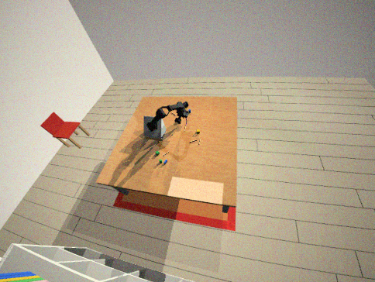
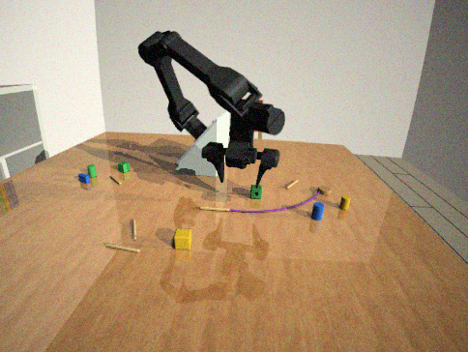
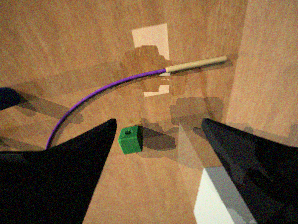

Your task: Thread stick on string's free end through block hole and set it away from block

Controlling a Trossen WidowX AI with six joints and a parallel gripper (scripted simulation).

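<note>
The green block (image 2: 256,191) (image 3: 131,140) stands on the table (image 2: 309,290), its dark hole in the face toward the exterior camera. The pale stick (image 2: 214,209) (image 3: 197,64) lies on the table in front of the block. The purple string (image 2: 280,209) (image 3: 95,95) runs from it in a curve, past the block's front, to the wooden button (image 2: 326,191) at the right. The string is outside the hole. My gripper (image 2: 240,184) (image 3: 159,122) is wide open and empty, pointing down above the table. In the exterior view its right fingertip is just above the block; contact cannot be told.
A blue cylinder (image 2: 317,211) (image 3: 9,97) and a yellow cylinder (image 2: 344,203) stand near the button. A loose stick (image 2: 292,184) lies behind the string. A yellow cube (image 2: 183,239) (image 1: 197,132) and two loose sticks lie at the front left. A green cube (image 2: 124,167) and other small objects lie farther back left.
</note>
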